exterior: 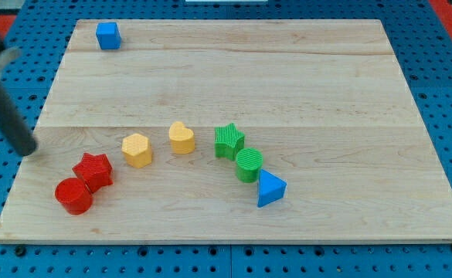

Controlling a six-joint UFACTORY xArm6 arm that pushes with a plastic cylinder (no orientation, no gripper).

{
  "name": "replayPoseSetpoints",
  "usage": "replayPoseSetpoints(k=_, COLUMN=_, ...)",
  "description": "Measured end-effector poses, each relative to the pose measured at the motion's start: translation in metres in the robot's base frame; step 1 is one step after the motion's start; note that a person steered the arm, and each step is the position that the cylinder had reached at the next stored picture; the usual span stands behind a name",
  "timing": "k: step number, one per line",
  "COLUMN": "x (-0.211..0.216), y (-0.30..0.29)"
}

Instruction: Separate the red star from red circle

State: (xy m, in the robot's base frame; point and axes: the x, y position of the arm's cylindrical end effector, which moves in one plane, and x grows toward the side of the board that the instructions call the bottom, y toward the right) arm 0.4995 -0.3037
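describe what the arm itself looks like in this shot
A straight, dark, matte cylindrical rod shows, blurred, entering from the view's left edge. My tip is a plain blunt end. A pale grey blur sits at the view's top left corner. No cables or markings can be made out.
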Motion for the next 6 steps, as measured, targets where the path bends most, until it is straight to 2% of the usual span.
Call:
replayPoseSetpoints(k=1, x=0.089, y=0.02)
replayPoseSetpoints(k=2, x=0.119, y=0.051)
replayPoseSetpoints(k=3, x=0.109, y=0.13)
replayPoseSetpoints(k=4, x=0.072, y=0.156)
replayPoseSetpoints(k=5, x=0.053, y=0.107)
replayPoseSetpoints(k=6, x=0.035, y=0.095)
